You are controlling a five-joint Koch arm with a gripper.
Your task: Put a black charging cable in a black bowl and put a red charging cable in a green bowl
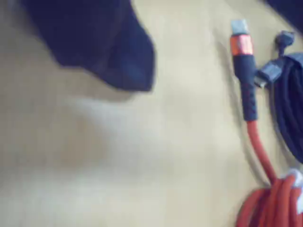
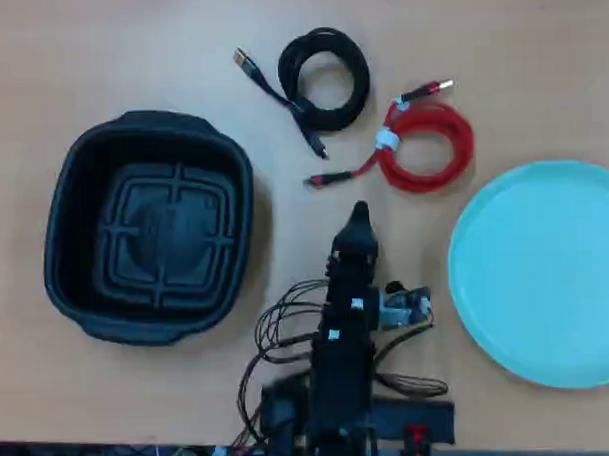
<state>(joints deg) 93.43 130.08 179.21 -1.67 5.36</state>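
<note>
In the overhead view the black charging cable (image 2: 324,77) lies coiled at the top centre, its gold plug to the left. The red charging cable (image 2: 427,146) is coiled just right of it, with one plug (image 2: 321,179) trailing left. The black bowl (image 2: 149,228) sits empty at the left and the green bowl (image 2: 546,270) empty at the right. My gripper (image 2: 359,216) hovers over bare table between the bowls, just short of the red cable's trailing plug. It appears as one dark point. The wrist view shows that red plug (image 1: 242,45), red cord (image 1: 270,198) and black cord (image 1: 289,104), with one blurred dark jaw at the upper left.
The arm's base and its loose black wires (image 2: 288,334) fill the bottom centre of the overhead view. The wooden table (image 2: 498,41) is bare at the top right. A dark shape (image 1: 289,7) crosses the wrist view's top right corner.
</note>
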